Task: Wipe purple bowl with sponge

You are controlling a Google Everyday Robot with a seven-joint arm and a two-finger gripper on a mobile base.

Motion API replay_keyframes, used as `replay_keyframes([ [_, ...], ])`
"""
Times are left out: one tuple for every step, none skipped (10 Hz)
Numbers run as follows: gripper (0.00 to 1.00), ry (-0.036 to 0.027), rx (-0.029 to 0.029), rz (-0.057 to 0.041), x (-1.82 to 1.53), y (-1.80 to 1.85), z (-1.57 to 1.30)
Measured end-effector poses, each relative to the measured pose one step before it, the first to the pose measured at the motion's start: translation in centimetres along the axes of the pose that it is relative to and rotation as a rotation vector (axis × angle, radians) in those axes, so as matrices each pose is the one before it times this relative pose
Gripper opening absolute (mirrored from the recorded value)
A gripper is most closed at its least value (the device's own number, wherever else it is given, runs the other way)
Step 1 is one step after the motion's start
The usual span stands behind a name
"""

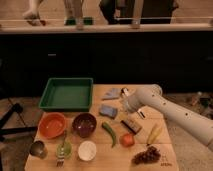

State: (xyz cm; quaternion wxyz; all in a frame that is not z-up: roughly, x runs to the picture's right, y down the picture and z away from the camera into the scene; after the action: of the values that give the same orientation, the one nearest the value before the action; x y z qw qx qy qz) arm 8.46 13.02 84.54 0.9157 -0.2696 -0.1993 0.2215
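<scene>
The purple bowl stands upright in the middle row of the wooden table, right of the orange bowl. Behind and to the right of the purple bowl, the light blue sponge lies flat on the table. My gripper, at the end of the white arm that reaches in from the right, hangs just right of the sponge and above the dark brown brush. It is open, holds nothing, and stands apart from the sponge.
A green tray sits at the back left, a grey-blue cloth beside it. Along the front lie a metal cup, a white bowl, a green chili, a tomato, a banana and grapes.
</scene>
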Motion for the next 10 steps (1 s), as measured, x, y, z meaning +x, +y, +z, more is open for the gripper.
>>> replay_keyframes([
  [0.8, 0.00416, -0.00432, -0.00903, 0.231, -0.464, 0.812],
  [0.8, 0.00975, -0.00178, -0.007, 0.113, -0.221, 0.606],
  [0.8, 0.01443, -0.00214, -0.00982, 0.171, -0.156, 0.83],
  [0.8, 0.01542, 0.00033, -0.00389, -0.048, -0.224, 0.61],
  [0.8, 0.01909, 0.00124, -0.00327, -0.003, -0.261, 0.751],
  [0.8, 0.01048, 0.0001, -0.00522, -0.284, -0.159, 0.434],
  [0.8, 0.01191, -0.00165, -0.00717, -0.382, -0.155, 0.54],
  [0.8, 0.01126, -0.00361, -0.00606, -0.432, -0.199, 0.644],
  [0.8, 0.00908, -0.0032, -0.00037, -0.085, -0.181, 0.48],
  [0.8, 0.00521, -0.00303, 0.00031, -0.019, -0.112, 0.283],
])
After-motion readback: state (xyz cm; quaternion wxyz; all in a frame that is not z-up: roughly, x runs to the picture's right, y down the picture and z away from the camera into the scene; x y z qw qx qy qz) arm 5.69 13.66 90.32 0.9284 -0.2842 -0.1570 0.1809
